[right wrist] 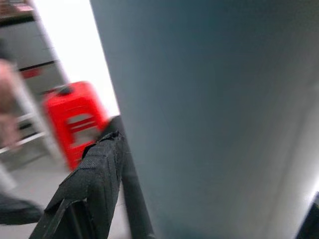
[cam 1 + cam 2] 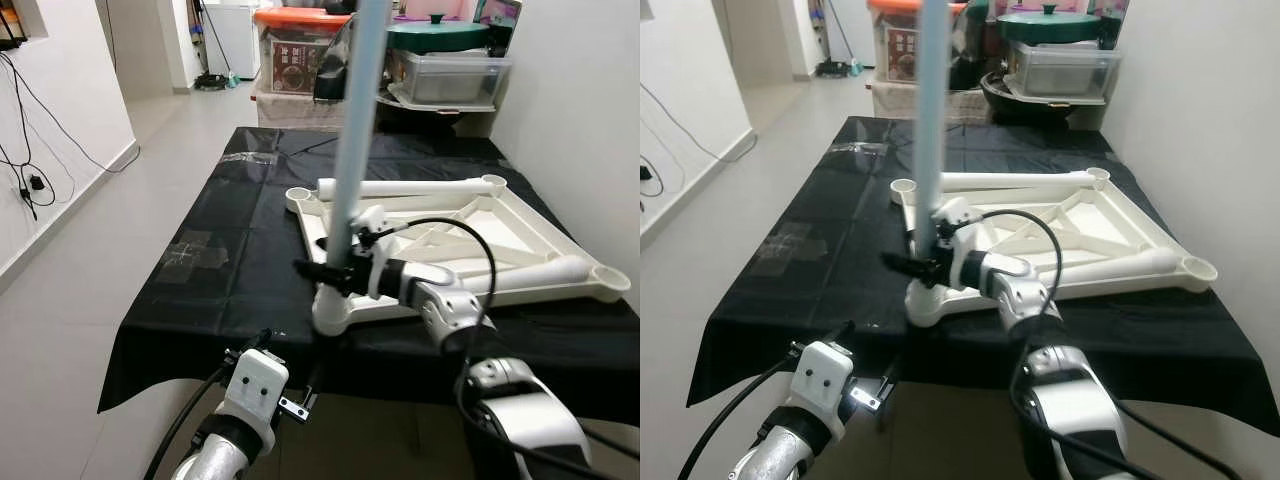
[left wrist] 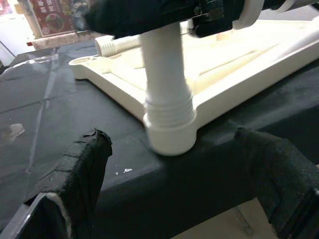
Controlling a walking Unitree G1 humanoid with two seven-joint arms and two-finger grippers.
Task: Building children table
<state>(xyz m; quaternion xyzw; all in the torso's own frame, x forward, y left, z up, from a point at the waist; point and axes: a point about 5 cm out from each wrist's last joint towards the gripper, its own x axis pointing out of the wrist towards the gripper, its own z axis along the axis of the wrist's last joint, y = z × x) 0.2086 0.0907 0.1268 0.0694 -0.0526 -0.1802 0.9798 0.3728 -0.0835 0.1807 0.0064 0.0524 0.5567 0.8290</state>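
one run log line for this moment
step: fit leg | right tool: shut on upright table leg in near corner socket of tabletop | left tool: open, low, near table edge

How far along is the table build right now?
One white leg stands upright in the near corner socket of the upside-down white tabletop, the right gripper clamped on it. Two white legs lie on the tabletop, unfitted. The left gripper waits open at the table edge.
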